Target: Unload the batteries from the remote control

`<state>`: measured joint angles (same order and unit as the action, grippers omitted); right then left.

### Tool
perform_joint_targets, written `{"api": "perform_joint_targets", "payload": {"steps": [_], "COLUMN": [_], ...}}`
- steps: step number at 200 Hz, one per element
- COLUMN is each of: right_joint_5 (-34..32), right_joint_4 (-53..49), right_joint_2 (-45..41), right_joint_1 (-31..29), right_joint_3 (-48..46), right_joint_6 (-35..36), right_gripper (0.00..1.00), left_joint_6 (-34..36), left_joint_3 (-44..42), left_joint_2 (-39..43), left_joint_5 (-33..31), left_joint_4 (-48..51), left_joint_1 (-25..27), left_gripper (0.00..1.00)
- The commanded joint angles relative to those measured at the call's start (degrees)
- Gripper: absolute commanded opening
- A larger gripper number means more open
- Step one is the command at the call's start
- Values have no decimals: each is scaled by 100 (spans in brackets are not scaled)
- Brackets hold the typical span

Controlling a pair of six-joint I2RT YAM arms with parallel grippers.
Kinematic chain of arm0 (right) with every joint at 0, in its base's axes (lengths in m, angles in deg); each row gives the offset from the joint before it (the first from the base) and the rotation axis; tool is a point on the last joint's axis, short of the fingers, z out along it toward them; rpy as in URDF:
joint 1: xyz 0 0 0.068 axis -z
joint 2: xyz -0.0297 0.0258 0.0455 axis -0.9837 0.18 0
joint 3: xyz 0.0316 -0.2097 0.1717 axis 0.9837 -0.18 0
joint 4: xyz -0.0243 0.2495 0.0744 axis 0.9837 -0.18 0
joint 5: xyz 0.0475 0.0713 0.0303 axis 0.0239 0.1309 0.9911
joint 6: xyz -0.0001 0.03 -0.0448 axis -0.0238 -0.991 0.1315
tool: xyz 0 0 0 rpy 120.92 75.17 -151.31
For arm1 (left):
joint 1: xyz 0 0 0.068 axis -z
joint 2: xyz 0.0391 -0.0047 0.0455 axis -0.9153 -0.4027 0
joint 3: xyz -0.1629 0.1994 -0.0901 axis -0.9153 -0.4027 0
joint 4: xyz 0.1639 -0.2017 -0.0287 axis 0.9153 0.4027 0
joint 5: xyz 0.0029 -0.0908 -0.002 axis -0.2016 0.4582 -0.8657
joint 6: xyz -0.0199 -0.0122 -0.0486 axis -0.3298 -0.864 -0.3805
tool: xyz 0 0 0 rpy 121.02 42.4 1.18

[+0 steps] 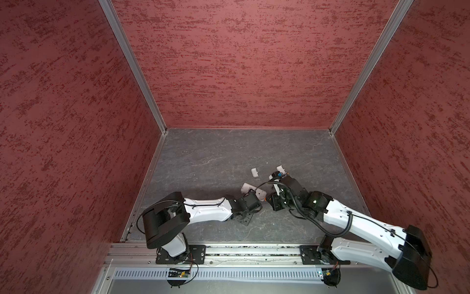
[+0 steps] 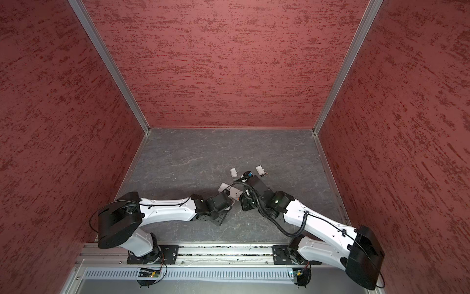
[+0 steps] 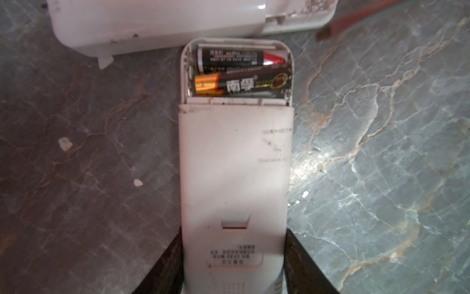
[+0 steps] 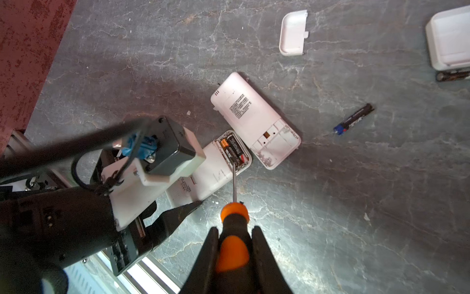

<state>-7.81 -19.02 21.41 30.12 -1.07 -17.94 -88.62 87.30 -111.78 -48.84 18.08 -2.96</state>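
On the tabletop (image 3: 381, 152), left fingers (image 3: 162, 267) clamp the remote (image 3: 234, 165), right fingers (image 4: 264, 259) the screwdriver (image 4: 234, 213). The batteries (image 3: 241, 84) seem light and slick; lever an end.

Only thing I can actually read is the brand 南孚, white on the orange-and-black battery (image 3: 241, 85) sitting in the open remote (image 3: 234, 165). The other battery (image 3: 239, 59) next to it, the back label (image 3: 234, 255) on that remote and the second remote (image 4: 244, 107) all carry print too blurry or tiny to read.
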Motion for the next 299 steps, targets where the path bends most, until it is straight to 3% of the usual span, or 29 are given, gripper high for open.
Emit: {"api": "perform_joint_targets", "payload": {"steps": [1, 299], "right_joint_5": [143, 154], "right_joint_4": [-298, 607], "right_joint_2": [-60, 506], "right_joint_1": [-40, -41], "right_joint_3": [138, -168], "right_joint_6": [14, -17], "right_gripper": [0, 0], "left_joint_6": [-31, -170], "left_joint_3": [-204, -325], "left_joint_2": [-417, -320], "left_joint_5": [858, 866], "left_joint_4": [-175, -179], "left_joint_1": [208, 292], "left_gripper": [37, 35]}}
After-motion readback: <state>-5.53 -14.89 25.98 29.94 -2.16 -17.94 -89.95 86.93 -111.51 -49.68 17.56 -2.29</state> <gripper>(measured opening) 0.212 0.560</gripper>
